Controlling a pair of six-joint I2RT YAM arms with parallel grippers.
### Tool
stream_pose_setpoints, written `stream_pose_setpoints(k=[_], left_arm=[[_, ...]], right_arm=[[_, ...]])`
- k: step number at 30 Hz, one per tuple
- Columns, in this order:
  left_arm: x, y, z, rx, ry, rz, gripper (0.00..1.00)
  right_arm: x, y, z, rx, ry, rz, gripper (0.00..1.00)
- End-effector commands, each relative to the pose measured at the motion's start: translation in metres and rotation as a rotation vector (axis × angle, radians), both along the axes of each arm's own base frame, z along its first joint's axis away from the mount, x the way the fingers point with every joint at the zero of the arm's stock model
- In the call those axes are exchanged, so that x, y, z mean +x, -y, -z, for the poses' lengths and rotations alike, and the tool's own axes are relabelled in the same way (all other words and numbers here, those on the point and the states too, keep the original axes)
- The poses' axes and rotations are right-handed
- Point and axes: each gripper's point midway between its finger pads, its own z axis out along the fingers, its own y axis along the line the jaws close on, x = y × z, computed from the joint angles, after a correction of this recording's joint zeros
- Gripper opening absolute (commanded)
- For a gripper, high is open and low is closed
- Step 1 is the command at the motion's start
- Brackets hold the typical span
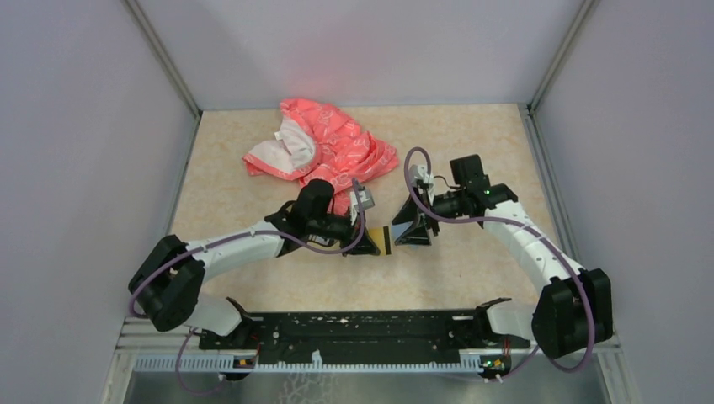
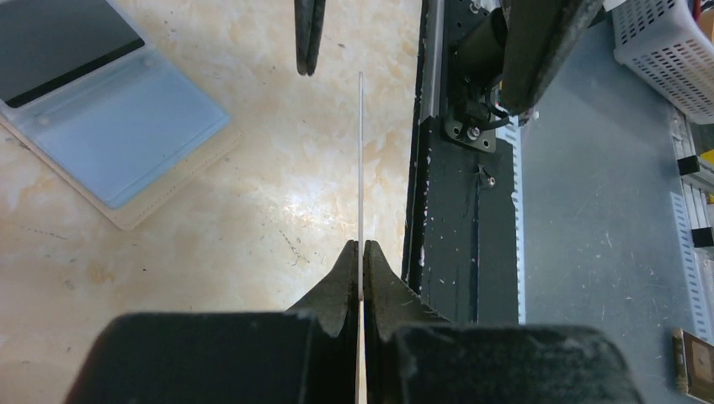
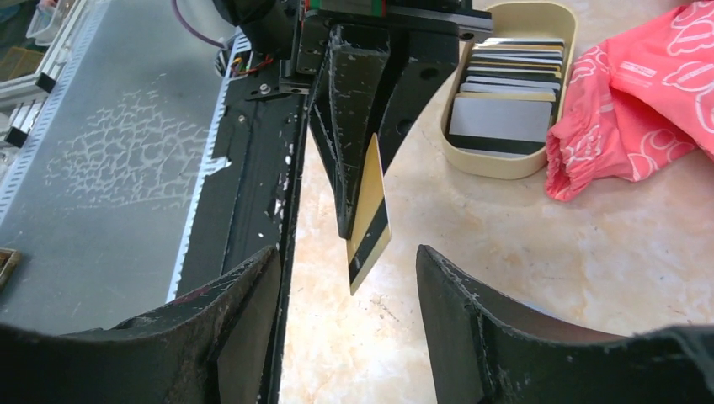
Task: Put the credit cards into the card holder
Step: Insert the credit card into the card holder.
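The left gripper (image 2: 360, 252) is clamped on a golden-tan card (image 3: 370, 215), its two fingers pressed flat against the card's faces. The card stands on edge above the desk (image 1: 471, 151); from the left wrist it shows only as a thin pale line running straight out from the fingertips. From the right wrist its tan face and a dark stripe near its lower edge are plain. The right gripper (image 3: 347, 257) faces it with its fingers spread wide. The card's free corner hangs in the gap between them, and neither finger touches it. The two grippers meet near the middle of the desk, just beyond the black rail (image 1: 362, 332) that carries both arm bases. The card holder (image 2: 126, 135) lies open and flat on the desk to the right of the held card, well apart from it, blue-grey lining up, with a dark panel at its far end. The other credit cards (image 3: 501, 118) lie overlapped in a row inside an oval dish (image 3: 505, 168), beyond the left gripper. A pink cloth (image 1: 324, 147) lies crumpled against the dish's side.
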Motion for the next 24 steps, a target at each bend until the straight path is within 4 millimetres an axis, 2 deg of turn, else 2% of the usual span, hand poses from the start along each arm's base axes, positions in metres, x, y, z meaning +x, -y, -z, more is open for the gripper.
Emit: stream_pose_setpoints(k=[1,9,11,14,17,18,19,23,24], left_arm=[[-0.01,-0.002,0.006,0.061,-0.001,0.069,0.0],[-0.013,0.009,0.0,0.046,0.008,0.098,0.0],[-0.012,0.011,-0.002,0.044,0.009,0.098,0.0],[-0.01,0.013,-0.005,0.038,0.017,0.094,0.0],[-0.009,0.013,-0.007,0.034,0.025,0.081,0.0],[-0.007,0.013,-0.007,0.035,0.026,0.074,0.0],[-0.007,0.012,-0.008,0.034,0.029,0.064,0.04],[-0.011,0.005,-0.012,-0.02,0.059,0.032,0.38],[-0.015,-0.001,-0.007,-0.034,0.061,0.015,0.46]], right_arm=[[-0.001,-0.009,0.0,-0.003,0.052,-0.037,0.59],[-0.002,-0.019,0.016,-0.034,0.005,-0.044,0.56],[-0.002,-0.022,0.02,-0.044,-0.006,-0.046,0.51],[-0.005,-0.025,0.025,-0.058,-0.023,-0.059,0.35],[-0.006,-0.027,0.025,-0.062,-0.028,-0.074,0.06],[-0.007,-0.027,0.022,-0.058,-0.029,-0.082,0.0],[-0.007,-0.028,0.018,-0.054,-0.028,-0.085,0.0],[-0.009,-0.027,0.002,-0.022,-0.037,-0.093,0.0],[-0.009,-0.026,-0.003,-0.003,-0.047,-0.096,0.0]])
